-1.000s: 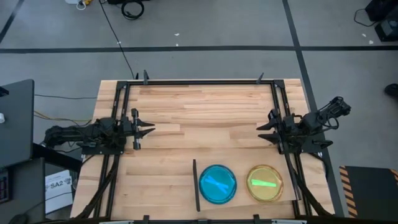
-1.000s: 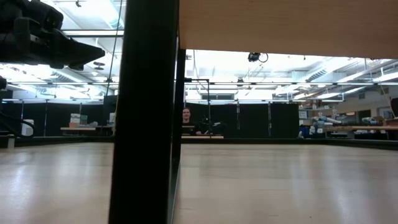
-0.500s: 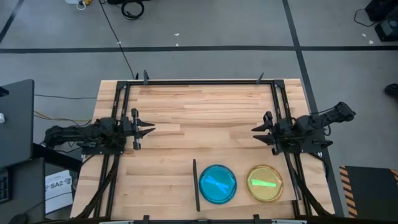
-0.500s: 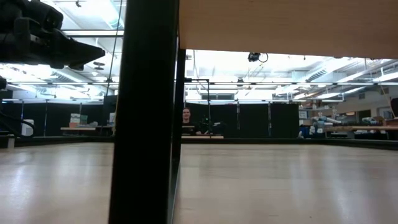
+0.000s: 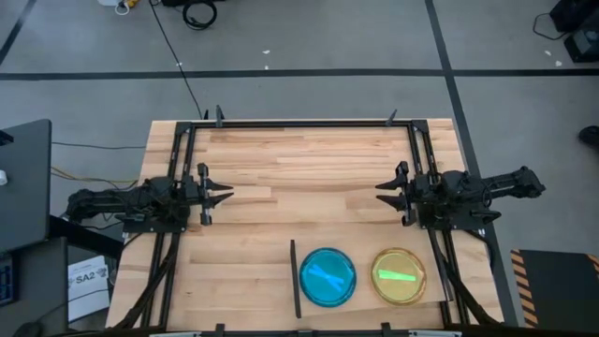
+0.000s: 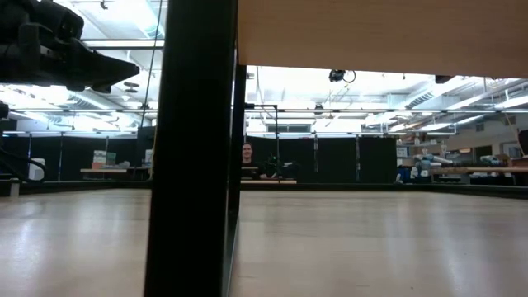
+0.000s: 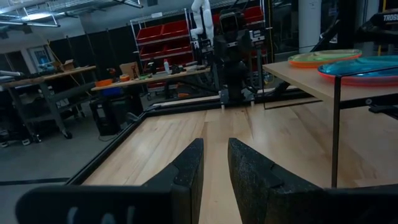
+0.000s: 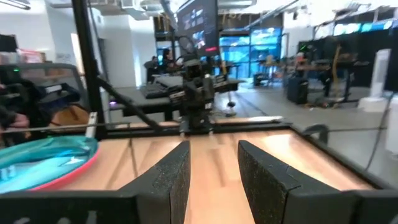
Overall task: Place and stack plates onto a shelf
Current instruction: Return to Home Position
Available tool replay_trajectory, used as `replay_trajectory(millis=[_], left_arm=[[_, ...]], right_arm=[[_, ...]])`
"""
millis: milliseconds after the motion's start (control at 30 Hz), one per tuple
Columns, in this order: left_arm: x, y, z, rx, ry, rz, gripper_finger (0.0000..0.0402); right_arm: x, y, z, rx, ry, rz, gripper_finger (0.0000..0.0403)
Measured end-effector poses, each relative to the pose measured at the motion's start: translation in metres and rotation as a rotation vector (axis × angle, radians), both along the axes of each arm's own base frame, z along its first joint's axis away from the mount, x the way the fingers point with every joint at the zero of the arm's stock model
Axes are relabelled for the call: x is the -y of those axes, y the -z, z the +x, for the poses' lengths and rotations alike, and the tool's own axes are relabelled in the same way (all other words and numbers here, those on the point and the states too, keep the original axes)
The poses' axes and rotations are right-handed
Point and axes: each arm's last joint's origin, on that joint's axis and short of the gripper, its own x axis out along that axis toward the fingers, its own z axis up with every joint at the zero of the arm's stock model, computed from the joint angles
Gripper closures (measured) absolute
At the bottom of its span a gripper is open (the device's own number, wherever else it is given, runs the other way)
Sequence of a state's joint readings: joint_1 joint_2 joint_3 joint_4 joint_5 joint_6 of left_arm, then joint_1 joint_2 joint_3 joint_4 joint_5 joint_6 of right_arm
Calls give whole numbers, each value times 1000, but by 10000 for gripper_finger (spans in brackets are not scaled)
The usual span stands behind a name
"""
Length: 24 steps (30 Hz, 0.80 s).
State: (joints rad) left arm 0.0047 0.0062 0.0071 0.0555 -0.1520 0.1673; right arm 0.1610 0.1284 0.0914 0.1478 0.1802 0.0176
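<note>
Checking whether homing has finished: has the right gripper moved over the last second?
Yes. In the high view the right gripper has edged toward the table's middle, away from the black frame rail.

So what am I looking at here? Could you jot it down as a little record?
shelf: pale wooden board holding every plate in view
plates: two piles side by side, a blue stack and an orange stack
left gripper: open, empty, over the table's left side
right gripper: open, empty, over the table's right side
</note>
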Motion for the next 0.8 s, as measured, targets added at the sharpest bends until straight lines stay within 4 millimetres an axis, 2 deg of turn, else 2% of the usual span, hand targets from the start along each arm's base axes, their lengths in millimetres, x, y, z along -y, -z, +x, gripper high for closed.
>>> replay_trajectory(millis=[333, 500, 800], left_arm=[[0, 0, 0, 0, 0, 1, 322], [0, 0, 0, 0, 0, 1, 322], [0, 0, 0, 0, 0, 1, 322]], right_arm=[[10, -6, -6, 68, 87, -66, 263], [13, -6, -9, 75, 66, -73, 263], [18, 0, -10, 27, 83, -73, 263]])
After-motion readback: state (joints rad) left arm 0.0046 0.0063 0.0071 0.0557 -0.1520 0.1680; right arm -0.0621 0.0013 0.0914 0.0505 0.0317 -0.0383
